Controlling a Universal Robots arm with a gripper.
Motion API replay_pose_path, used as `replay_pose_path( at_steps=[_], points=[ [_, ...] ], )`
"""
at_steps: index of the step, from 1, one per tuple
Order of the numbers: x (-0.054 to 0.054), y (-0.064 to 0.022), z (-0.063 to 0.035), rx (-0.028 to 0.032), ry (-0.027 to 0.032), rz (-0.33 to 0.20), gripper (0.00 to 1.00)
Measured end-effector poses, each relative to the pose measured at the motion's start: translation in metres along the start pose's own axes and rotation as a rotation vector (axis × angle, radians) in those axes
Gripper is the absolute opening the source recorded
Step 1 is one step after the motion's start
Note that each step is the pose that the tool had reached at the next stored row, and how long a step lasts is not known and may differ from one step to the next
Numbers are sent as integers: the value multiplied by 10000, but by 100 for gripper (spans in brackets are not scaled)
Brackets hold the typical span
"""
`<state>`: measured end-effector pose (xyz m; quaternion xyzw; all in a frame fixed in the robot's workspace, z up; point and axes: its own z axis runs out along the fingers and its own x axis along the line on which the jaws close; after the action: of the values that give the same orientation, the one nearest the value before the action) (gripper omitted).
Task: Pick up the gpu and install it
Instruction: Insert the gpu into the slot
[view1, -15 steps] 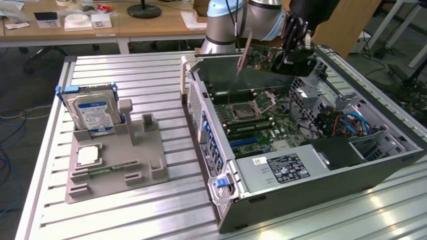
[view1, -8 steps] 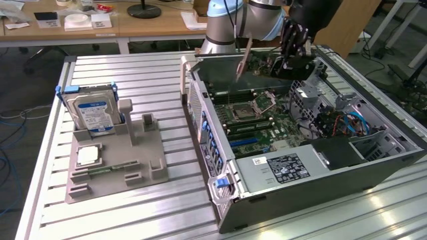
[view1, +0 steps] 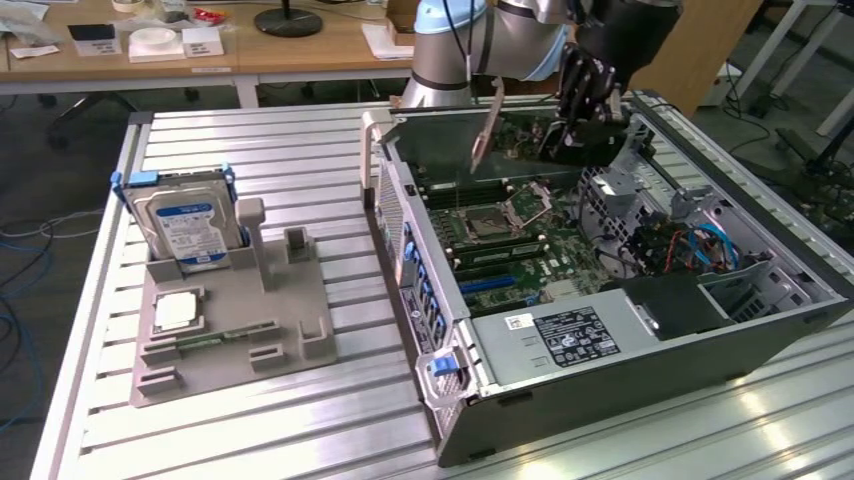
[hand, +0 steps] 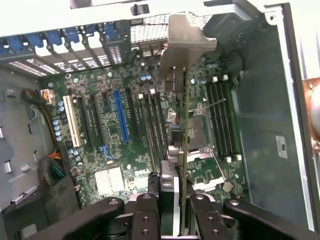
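Your gripper (hand: 175, 220) is clamped narrow on the graphics card (hand: 184, 50), a finger (hand: 147, 215) on each face. It holds the card on edge over the open computer case (view1: 574, 420), toward the case's far end, with the silvery bracket pointing at the rear wall. From the wrist view the card stands above the motherboard (view1: 521, 250), between the row of long black slots and the processor socket (hand: 200, 135). You have the blue slot (hand: 120, 117) and the white slot (hand: 72, 127) farther off on one side and the memory sticks (hand: 220, 120) on the other. It looks clear of the board, though the angle is too poor to be sure its lower edge touches nothing. Room is tight toward the rear wall, where the bracket tip sits close to the perforated panel and the blue clips (hand: 50, 40). Above the case rim it is open. Inside the case, the power supply (view1: 561, 335) fills the near end and blue cables (view1: 707, 245) curl in the bay by the exterior view's right wall. The case covers the worktop (view1: 267, 430) toward the exterior view's right edge. A grey tray (view1: 234, 385) lies near the exterior view's left edge, well apart from the case. It carries a hard drive (view1: 187, 225) upright at its far corner, a processor chip (view1: 178, 312) lying flat, and a thin green stick (view1: 214, 340) in a groove.
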<state>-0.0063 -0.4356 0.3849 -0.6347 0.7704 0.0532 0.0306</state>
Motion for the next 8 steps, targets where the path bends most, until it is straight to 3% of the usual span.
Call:
replay_pose_path(
  at_steps=[3,8],
  points=[
    [2,-4,26,-21,80,-331,28],
    [11,-8,104,-121,121,-1225,28]
  ],
)
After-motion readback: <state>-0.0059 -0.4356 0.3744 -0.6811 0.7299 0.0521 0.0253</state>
